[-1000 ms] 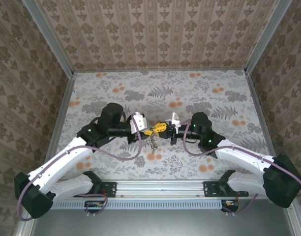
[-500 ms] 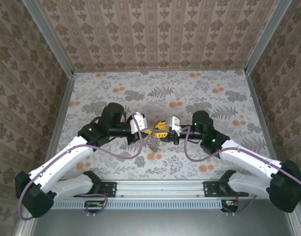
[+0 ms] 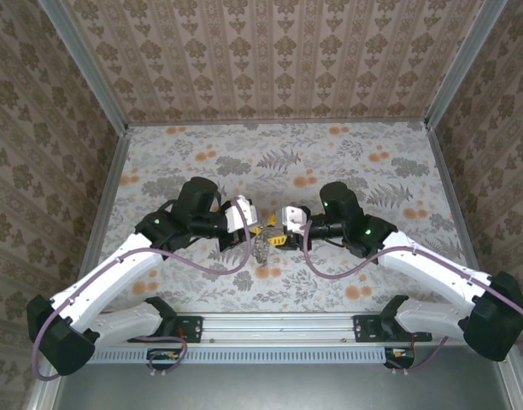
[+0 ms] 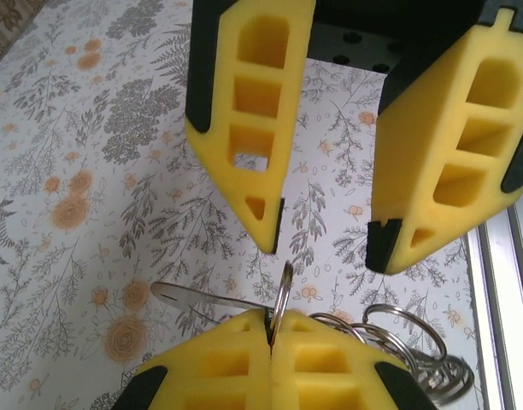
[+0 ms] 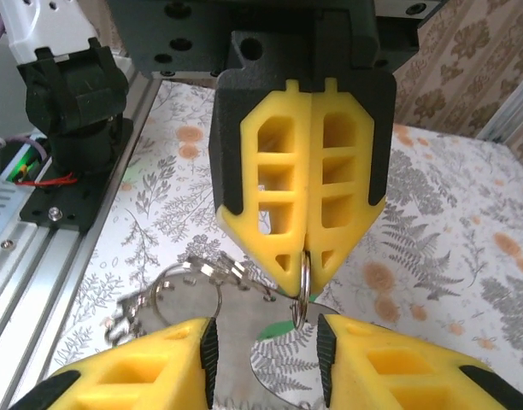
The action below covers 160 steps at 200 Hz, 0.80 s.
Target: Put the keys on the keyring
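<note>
Between the two pincer tips, near the middle of the surface (image 3: 373, 171), the keyring (image 3: 263, 248) hangs as a small metal bunch. In the left wrist view it is a thin metal ring (image 4: 283, 295) seen edge-on, standing roughly upright with its lower part caught in the seam between two yellow pads. A flat key (image 4: 189, 297) sticks out to the left of that seam, and several smaller wire rings (image 4: 407, 342) loop out to the right. From the right wrist view the same keyring (image 5: 302, 286) dangles from the tips of the opposite pads. A flat metal key blade (image 5: 261, 376) lies below it, with a green patch showing at the blade's top. A cluster of small rings (image 5: 172, 290) trails to the left of it.

The left pincer (image 4: 270, 323) is pressed fully together and clamped on the keyring, its pads meeting with no gap besides the wire itself. The right wrist view shows that grip head-on (image 5: 306, 256), and it sits left of the bunch in the top view (image 3: 260, 231).

The right pincer (image 5: 266, 333) stands partly apart and grips nothing. Its pads sit on either side of the key blade, and I cannot tell whether they touch it. In the left wrist view its two pads (image 4: 326, 248) hang apart just above the ring, not touching it. In the top view its tip (image 3: 274, 237) faces the left one, nearly touching.

The surface below is a floral print.
</note>
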Tool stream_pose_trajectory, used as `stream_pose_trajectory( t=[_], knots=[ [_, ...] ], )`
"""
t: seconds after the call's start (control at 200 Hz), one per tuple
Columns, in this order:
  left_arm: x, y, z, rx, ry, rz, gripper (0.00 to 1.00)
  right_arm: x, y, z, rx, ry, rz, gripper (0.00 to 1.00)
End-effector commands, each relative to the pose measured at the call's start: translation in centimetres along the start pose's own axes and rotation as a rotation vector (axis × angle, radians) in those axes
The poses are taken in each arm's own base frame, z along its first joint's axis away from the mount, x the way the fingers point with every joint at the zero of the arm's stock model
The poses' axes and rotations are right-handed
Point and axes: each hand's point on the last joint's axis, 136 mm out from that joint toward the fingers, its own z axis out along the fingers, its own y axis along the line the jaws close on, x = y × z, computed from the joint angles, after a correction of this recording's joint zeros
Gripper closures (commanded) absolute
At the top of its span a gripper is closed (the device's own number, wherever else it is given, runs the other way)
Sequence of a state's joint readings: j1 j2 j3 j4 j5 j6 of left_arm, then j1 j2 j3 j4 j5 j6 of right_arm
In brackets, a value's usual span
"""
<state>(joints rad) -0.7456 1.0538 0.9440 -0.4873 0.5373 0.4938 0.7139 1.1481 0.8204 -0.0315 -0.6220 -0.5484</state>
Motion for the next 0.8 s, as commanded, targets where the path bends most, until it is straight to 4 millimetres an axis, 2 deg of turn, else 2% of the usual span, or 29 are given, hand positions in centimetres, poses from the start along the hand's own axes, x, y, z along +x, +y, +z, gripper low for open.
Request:
stream_pose_trajectory(
  t=[0.0, 0.16, 0.41, 0.585, 0.685, 0.795],
  knots=[
    [-2.0, 0.0, -0.5, 0.007, -0.046, 0.041, 1.0, -1.4, -1.2, 0.1, 0.041, -0.01, 0.031, 0.63],
    [-2.1, -0.2, -0.4, 0.019, -0.051, 0.043, 1.0, -1.2, -1.3, 0.3, 0.038, 0.002, 0.043, 0.69],
    [-2.3, -0.2, -0.3, 0.02, -0.065, 0.048, 1.0, -0.3, -1.4, 1.1, 0.035, 0.038, 0.066, 0.7],
    [-2.3, 0.0, -0.3, 0.011, -0.063, 0.044, 1.0, -0.3, -0.9, 1.0, 0.008, 0.055, 0.06, 1.0],
    [-1.9, -0.1, -0.4, 0.004, -0.059, 0.043, 1.0, -0.6, -0.8, 0.5, 0.027, 0.034, 0.052, 1.0],
    [-1.7, -0.8, -0.9, 0.001, -0.089, 0.069, 0.79, -1.7, -0.7, -0.3, 0.061, -0.058, 0.029, 1.0]
  ],
)
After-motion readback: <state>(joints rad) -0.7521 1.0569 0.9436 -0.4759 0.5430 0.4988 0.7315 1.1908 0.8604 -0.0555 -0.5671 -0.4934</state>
